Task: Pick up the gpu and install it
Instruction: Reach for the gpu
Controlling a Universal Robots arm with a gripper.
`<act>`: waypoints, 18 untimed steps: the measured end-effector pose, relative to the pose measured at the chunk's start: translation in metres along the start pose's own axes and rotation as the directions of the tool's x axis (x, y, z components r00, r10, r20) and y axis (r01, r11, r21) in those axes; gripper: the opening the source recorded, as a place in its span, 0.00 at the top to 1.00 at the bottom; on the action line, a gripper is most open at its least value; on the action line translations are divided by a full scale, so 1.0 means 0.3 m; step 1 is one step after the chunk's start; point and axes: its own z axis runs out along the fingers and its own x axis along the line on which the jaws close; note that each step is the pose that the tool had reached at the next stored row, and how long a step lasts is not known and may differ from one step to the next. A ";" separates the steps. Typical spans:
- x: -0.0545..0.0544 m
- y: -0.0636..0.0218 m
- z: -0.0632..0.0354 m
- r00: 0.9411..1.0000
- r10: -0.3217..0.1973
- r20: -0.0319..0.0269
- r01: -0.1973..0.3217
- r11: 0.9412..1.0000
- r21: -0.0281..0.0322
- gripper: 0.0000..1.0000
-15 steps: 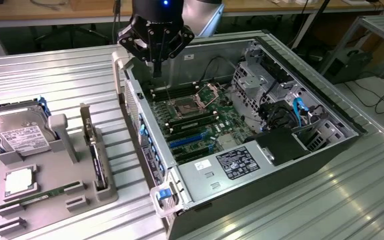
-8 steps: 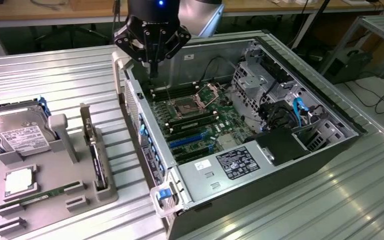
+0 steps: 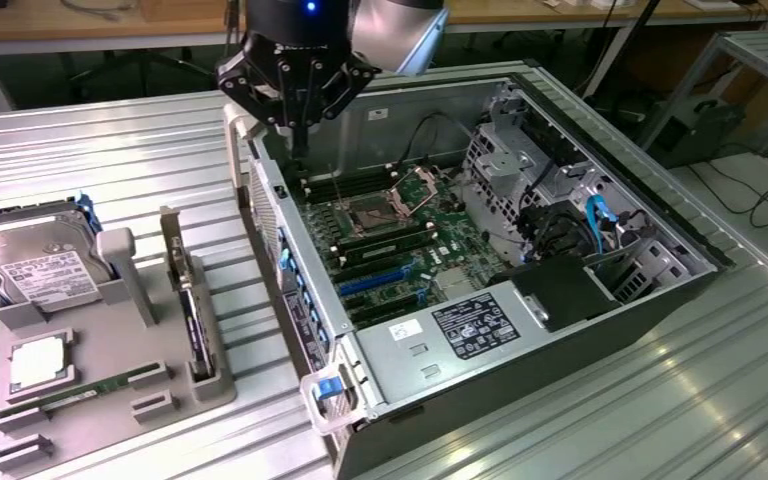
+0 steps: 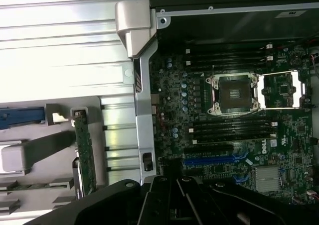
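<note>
The gripper (image 3: pixel 299 140) hangs over the back corner of the open computer case (image 3: pixel 558 385), its fingers pressed together with nothing between them. Below it lie the motherboard (image 3: pixel 418 245), the bare processor socket (image 4: pixel 234 93) and the blue slots (image 3: pixel 377 283). The case's side wall stands between the gripper and the grey tray (image 3: pixel 104 425) on the exterior view's left, which also carries a hard drive (image 3: pixel 44 272) and a memory stick (image 3: pixel 84 392). The graphics card (image 3: pixel 195 325) stands on edge in a slot of that tray, well apart from the gripper: a thin dark card with a pale metal bracket at its far end.
</note>
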 end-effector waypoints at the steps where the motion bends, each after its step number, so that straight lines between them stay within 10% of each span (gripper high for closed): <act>1: 0.003 -0.001 0.000 1.000 0.000 0.000 0.000 1.000 0.000 0.89; 18: 0.079 -0.049 -0.004 1.000 -0.012 0.000 0.012 1.000 0.000 0.89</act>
